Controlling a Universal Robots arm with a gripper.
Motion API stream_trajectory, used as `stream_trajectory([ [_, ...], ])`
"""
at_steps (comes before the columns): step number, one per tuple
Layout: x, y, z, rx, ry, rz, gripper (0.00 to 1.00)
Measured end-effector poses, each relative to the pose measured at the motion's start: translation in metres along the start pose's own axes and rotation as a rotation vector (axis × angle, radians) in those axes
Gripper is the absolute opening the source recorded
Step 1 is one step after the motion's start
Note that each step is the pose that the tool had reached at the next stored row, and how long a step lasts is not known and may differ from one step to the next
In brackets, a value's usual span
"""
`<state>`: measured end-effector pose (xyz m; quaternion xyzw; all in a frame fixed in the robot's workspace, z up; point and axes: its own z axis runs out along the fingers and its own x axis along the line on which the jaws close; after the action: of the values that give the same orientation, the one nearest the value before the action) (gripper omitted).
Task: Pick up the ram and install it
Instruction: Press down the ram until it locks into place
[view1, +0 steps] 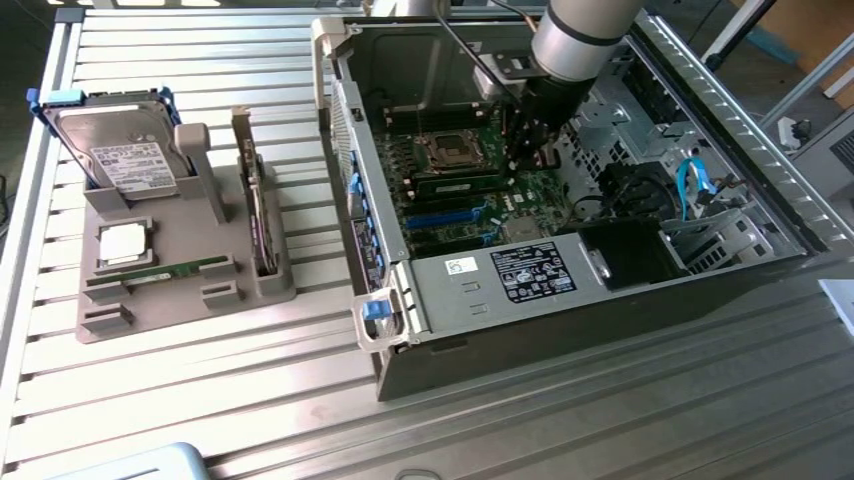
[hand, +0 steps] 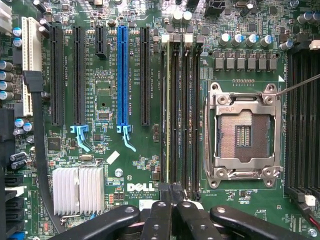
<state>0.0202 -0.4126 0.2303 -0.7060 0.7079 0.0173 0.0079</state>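
The fingers (hand: 161, 215) were pinched fully shut inside the case (view1: 534, 340), tips right over the ram (hand: 167, 110) seated in the motherboard (hand: 135, 165), gripping nothing afaict.

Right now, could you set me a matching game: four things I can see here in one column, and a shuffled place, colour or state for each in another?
1 hard drive
2 processor socket
3 tool
4 finned heatsink

a silver, beside the DELL lettering
b shut, by the memory slots
c standing upright in the grey holder
d empty, on the motherboard

Pairs: 1-c, 2-d, 3-b, 4-a.
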Motion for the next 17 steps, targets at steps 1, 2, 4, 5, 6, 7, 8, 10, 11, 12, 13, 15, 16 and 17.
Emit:
stream_trajectory([
  [1,0.0001,0.0,0.0002,-0.0001,0.0002,0.0,0.1],
  [2,0.0001,0.0001,0.0003,0.0,0.0002,0.0,0.1],
  [4,0.0,0.0001,0.0007,0.0002,-0.0005,0.0,0.1],
  [5,0.0,0.0001,0.0007,0.0002,-0.0004,0.0,0.1],
  [6,0.0,0.0001,0.0007,0.0001,-0.0004,0.0,0.1],
  [7,0.0,0.0001,0.0007,0.0001,-0.0004,0.0,0.1],
  [8,0.0001,0.0002,0.0008,0.0001,-0.0005,0.0,0.1],
  [10,0.0004,0.0003,0.0009,0.0002,-0.0006,0.0,0.1],
  [11,0.0005,0.0003,0.0009,0.0002,-0.0005,0.0,0.1],
  [12,0.0005,0.0004,0.0009,0.0001,-0.0004,0.0,0.1],
  [13,0.0005,0.0004,0.0009,0.0001,-0.0003,0.0,0.1],
  [15,0.0005,0.0004,-0.0005,0.0003,-0.0014,0.0,0.1],
  [16,0.0003,0.0004,-0.0013,0.0005,-0.002,0.0,0.1],
  [17,0.0002,0.0004,-0.0021,0.0005,-0.0021,0.0,0.1],
])
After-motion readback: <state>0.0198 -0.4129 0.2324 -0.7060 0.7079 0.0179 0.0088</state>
